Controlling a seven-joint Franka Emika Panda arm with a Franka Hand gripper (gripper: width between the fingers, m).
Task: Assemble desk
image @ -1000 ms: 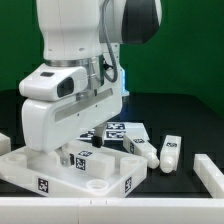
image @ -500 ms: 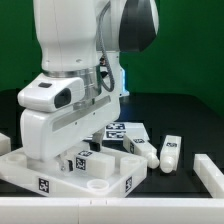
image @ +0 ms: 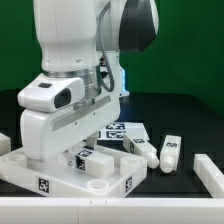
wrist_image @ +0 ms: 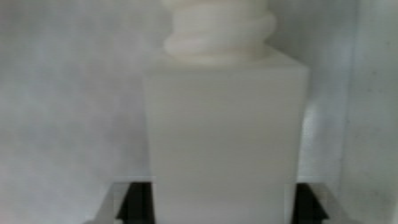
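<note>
The desk top [image: 20, 166] is a flat white slab with tags on its edge, lying at the front of the exterior view's left. My gripper [image: 86, 160] reaches down onto it, and the big white hand hides most of what sits under it. A tagged white leg [image: 82, 161] shows between the jaws. In the wrist view this square leg [wrist_image: 222, 130], with a round peg on its end, fills the middle. My gripper [wrist_image: 222, 205] is shut on the leg, with the dark fingers [wrist_image: 135, 203] pressed against its two sides.
Two more white legs [image: 141, 148] [image: 170, 151] lie on the black table toward the exterior view's right. The marker board [image: 122, 129] lies behind them. White pieces sit at the right edge [image: 211, 172] and the left edge [image: 4, 146].
The hand has dropped slightly toward the desk top. The jaws have closed in from wide open onto the leg's sides.
</note>
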